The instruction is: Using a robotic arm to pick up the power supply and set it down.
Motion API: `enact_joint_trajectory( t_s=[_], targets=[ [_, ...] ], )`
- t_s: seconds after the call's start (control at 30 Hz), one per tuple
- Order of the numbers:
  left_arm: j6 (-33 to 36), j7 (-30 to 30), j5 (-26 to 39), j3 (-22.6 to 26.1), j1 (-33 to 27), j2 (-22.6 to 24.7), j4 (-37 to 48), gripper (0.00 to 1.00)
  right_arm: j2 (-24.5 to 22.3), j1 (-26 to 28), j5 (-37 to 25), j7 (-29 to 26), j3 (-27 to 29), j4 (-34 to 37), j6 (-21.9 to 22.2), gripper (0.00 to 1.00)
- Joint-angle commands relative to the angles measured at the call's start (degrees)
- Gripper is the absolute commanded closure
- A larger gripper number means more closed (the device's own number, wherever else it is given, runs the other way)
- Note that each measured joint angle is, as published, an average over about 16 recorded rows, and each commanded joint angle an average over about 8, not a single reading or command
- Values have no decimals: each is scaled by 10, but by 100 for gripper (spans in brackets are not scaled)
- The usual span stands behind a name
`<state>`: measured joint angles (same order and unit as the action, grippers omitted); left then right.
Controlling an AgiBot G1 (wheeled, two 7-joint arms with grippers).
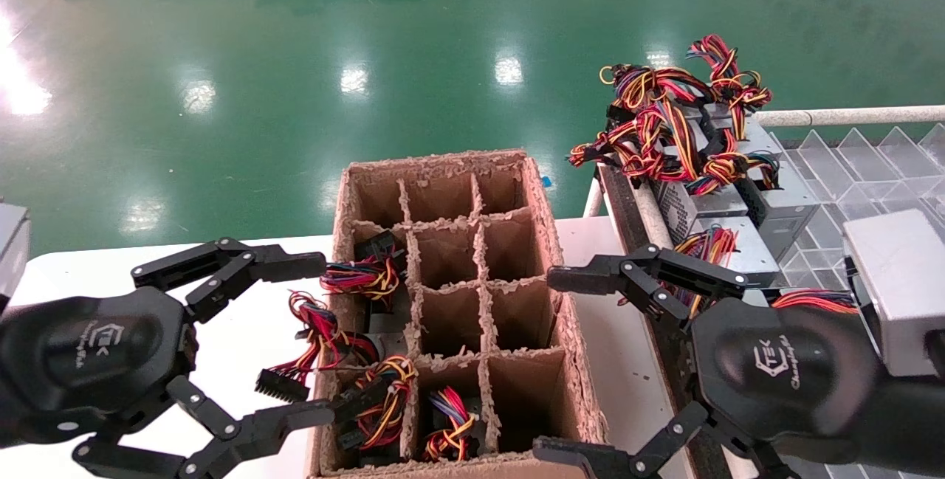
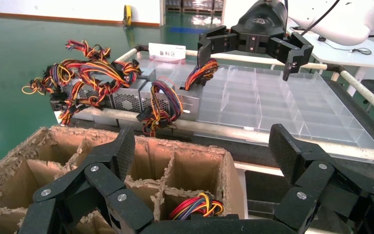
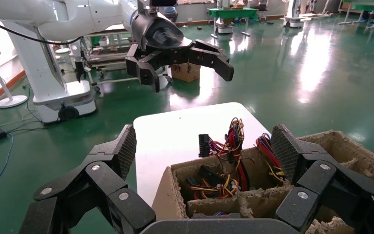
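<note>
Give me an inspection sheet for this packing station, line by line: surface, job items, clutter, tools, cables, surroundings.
Surface: white table carrying a frayed cardboard box with divider cells.
Job items: power supplies clustered on the clear tray at the robot's right; several near and left cells of the box already hold units, the rest look empty.
Clutter: nothing seen.
Tools: left tool open, at the box's left wall, holding nothing; right tool open, at the box's right wall, holding nothing.
Cables: wire bundle spilling over the box's left wall onto the table; knotted wires on the tray cluster.
Surroundings: glossy green floor; another white robot base in the right wrist view.
</note>
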<state>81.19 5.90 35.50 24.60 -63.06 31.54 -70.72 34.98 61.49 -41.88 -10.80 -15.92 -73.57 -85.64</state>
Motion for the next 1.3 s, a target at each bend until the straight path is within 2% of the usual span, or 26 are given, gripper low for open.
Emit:
enact_joint_trajectory(
  t_s=[0.03,0.97,1.0,1.23,1.27,1.3],
  targets=[
    [0,0,0,0,0,0,0,0,0,0,0,0,0,0,0,0],
    [0,0,0,0,0,0,0,2,0,0,0,0,0,0,0,0],
    [0,0,0,0,0,0,0,10,0,0,0,0,0,0,0,0],
    [0,0,0,0,0,0,0,96,0,0,0,0,0,0,0,0],
    [0,0,0,0,0,0,0,100,0,0,-1,0,-1,0,1,0],
    [0,0,0,0,0,0,0,100,1,1,-3,1,-1,1,1,0]
  ],
)
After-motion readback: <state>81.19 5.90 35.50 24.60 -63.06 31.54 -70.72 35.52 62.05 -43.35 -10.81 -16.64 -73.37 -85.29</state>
